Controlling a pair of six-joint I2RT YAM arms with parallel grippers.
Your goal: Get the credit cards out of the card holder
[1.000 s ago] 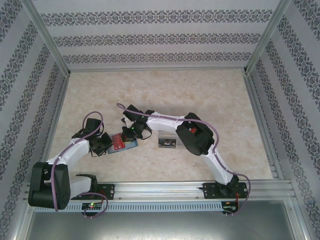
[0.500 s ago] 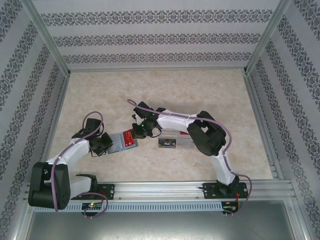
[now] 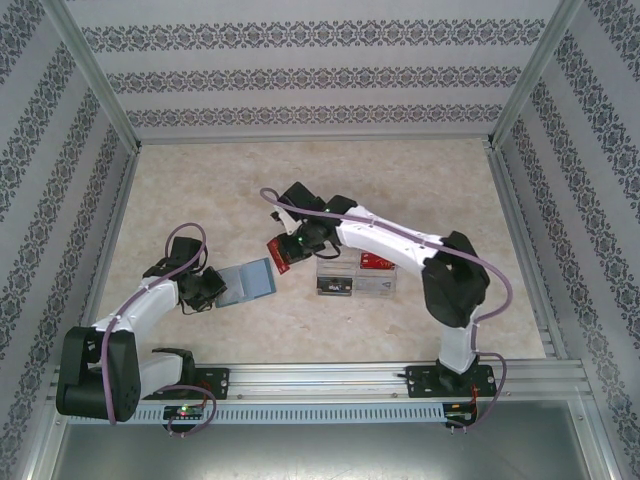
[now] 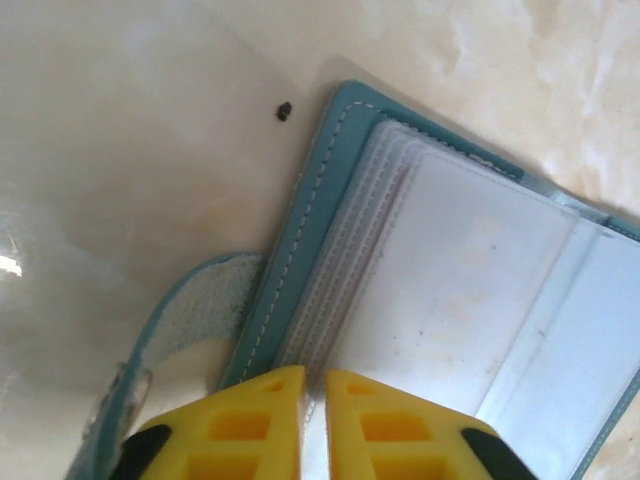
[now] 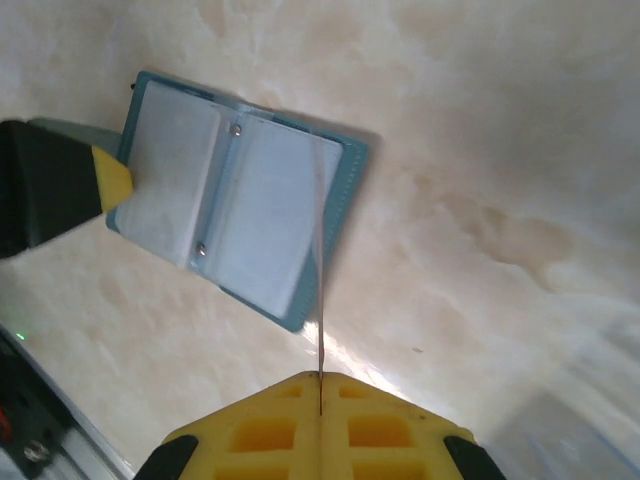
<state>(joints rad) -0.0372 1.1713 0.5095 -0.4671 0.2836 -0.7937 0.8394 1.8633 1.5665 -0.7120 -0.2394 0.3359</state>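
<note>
1. The holder [image 3: 247,281] lies open and flat on the table [image 3: 330,180], left of centre in the near half, with its pale inner faces up.
2. The left gripper [image 3: 213,288] is at the holder's left edge. In the left wrist view its yellow fingertips [image 4: 255,415] stand almost together, with a thin gap between them, at the edge of the clear sleeves. I cannot tell whether they pinch the holder.
3. A teal strap [image 4: 180,310] curls out from the holder's side next to those fingertips.
4. The right gripper [image 3: 287,250] is just beside the holder's far right corner, its jaws closed on a card [image 3: 276,257] that looks red from above.
5. In the right wrist view that card is edge-on, a thin line clamped between the yellow fingers, with the open holder beyond it.
6. A clear box [image 3: 355,280] stands to the right of the holder, apart from it. A red item [image 3: 375,262] lies in its far right part.
</note>
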